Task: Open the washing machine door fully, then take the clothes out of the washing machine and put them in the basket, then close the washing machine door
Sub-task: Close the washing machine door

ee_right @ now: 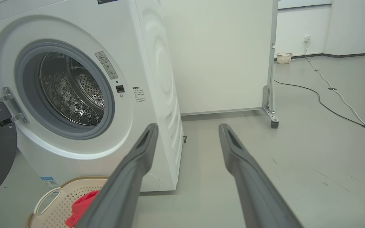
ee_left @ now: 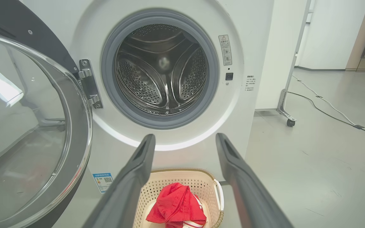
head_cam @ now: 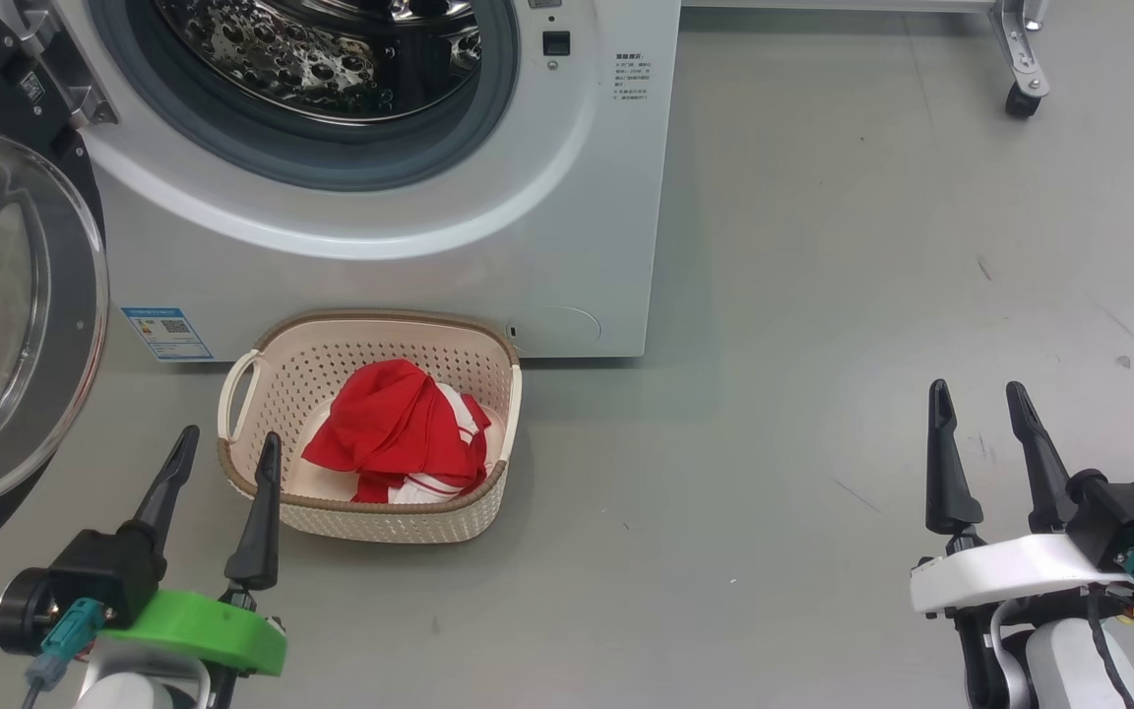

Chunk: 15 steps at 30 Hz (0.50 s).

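The washing machine door stands wide open at the left, its rim near the left claw, which is spread and empty beside the basket holding the clothes. The right claw, also spread, hovers over open grey floor to the right of the washing machine.

washing machine: far left | washing machine door: swung out at its left | basket: on floor, just before machine | clothes: in basket | left gripper: near, at basket's left rim | right gripper: near right, well apart
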### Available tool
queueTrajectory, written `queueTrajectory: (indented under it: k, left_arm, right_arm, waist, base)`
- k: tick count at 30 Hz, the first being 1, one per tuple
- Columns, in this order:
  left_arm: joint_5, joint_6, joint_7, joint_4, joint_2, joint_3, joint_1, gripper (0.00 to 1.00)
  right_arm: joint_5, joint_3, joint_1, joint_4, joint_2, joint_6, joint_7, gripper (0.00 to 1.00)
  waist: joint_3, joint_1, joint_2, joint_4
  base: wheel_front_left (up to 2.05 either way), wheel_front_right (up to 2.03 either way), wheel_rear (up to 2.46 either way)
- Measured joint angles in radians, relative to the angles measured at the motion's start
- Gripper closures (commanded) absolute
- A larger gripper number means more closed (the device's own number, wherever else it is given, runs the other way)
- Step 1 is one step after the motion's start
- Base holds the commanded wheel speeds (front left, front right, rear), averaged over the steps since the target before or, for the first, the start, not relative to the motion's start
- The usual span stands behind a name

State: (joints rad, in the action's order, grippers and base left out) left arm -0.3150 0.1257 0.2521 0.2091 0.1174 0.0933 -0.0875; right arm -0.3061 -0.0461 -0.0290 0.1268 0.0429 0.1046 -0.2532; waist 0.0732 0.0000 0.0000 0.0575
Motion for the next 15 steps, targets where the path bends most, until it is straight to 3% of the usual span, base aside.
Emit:
queueTrajectory:
  k: [15]
  left_arm:
    - [0.0,0.0,0.0,0.002,0.0,0.003,0.002,0.0]
  right_arm:
    - [0.0,0.0,0.0,0.002,0.0,0.0,0.0,0.0]
  waist:
    - [-0.008,0.0,0.0,0.002]
  base:
    - [0.0,0.0,0.0]
